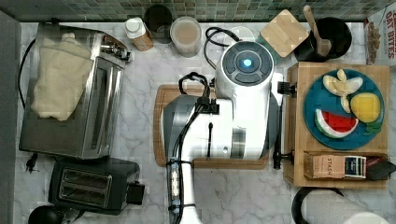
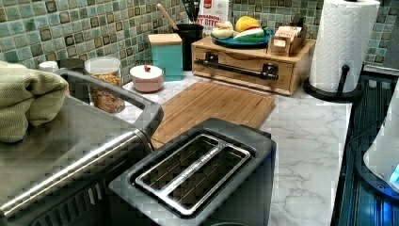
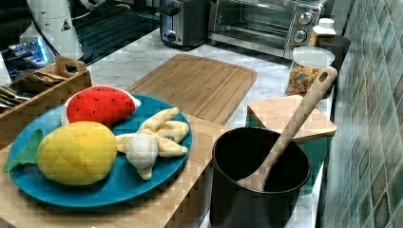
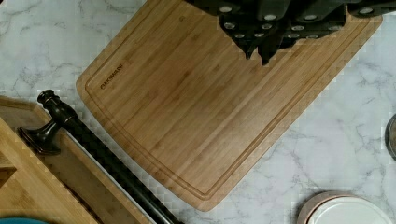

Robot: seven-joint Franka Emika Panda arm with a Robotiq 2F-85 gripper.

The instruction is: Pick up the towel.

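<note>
One towel [image 1: 58, 77] lies folded atop the one toaster oven [image 1: 79, 130], well apart from the jaws [image 4: 266, 44], which hang above one cutting board [image 4: 210, 107]; they are nearly closed.

cream towel [image 1: 58, 79], teal plate [image 1: 317, 88], white-grey marbled counter [image 1: 144, 70]

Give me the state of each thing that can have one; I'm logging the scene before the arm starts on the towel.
towel: bunched in thick folds on top of the toaster oven, not held.
toaster oven: door shut.
toaster: slots empty.
cutting board: bare, flat on the counter.
black pot: uncovered, wooden spoon leaning inside.
blue plate: loaded with plush fruit.
cereal jar: lidded.
</note>
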